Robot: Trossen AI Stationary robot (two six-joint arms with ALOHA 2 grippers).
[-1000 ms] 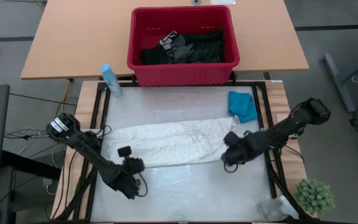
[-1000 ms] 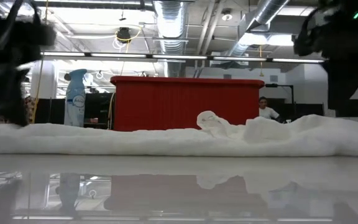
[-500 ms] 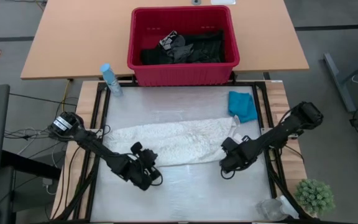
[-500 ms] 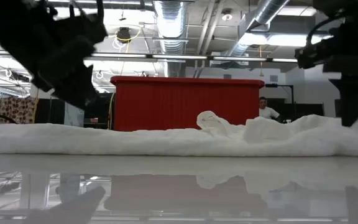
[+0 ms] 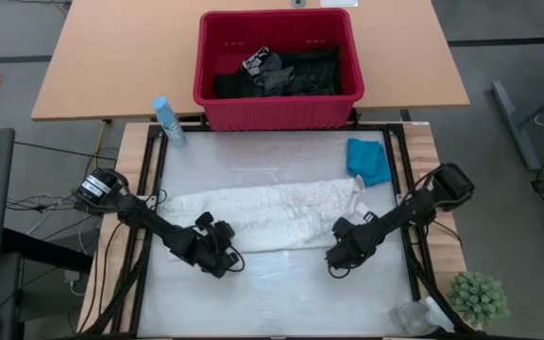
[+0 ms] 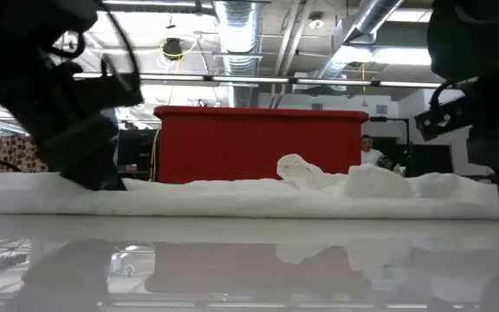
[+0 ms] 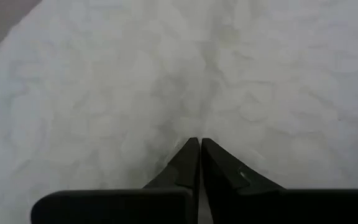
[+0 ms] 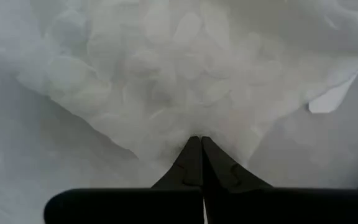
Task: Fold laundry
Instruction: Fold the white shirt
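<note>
White garment [image 5: 263,215]: spread flat mid-table for folding. Left gripper [image 5: 223,257] and right gripper [image 5: 336,255]: at its near edge, fingers together, apparently touching fabric for a fold. Dark clothes wait in the red basket [image 5: 277,106], far side.

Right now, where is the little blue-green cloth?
In the high view, the teal cloth lies on the table's right side, just beyond the right end of the white lacy garment, in front of the red basket.
</note>
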